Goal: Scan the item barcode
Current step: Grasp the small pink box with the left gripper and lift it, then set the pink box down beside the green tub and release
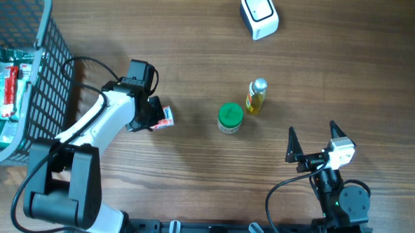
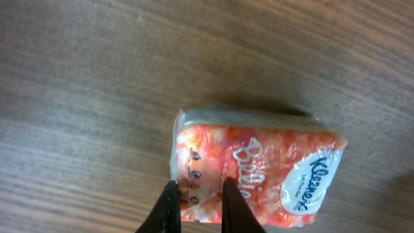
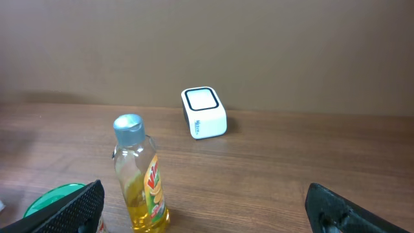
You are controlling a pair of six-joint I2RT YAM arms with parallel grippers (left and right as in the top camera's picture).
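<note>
1. Closest to the left wrist camera, two dark fingers (image 2: 169,210) of the left gripper (image 2: 197,208) are seen drawn nearly together, with the lower edge of an orange tissue pack (image 2: 259,171) pinched between them.
2. The pack's long axis is laid crosswise to the jaws; the grip is taken near one end, so most of the pack is left sticking out to one side. Whether it is lifted clear of the table (image 2: 97,77) cannot be told.
3. From overhead, the pack is found left of centre, just beside a green-lidded jar (image 1: 229,117) and near a yellow bottle (image 1: 256,96), projecting from the gripper toward them.
4. The scanner (image 1: 259,15) is placed at the far edge, well apart from the pack, beyond the jar and bottle.
5. The right gripper (image 1: 311,143) is held spread wide and empty at the near right, facing the scanner.
6. It is judged that the pack must be carried diagonally away toward the scanner by the left arm, and that an off-centre pinch may let it swing or slip.
</note>
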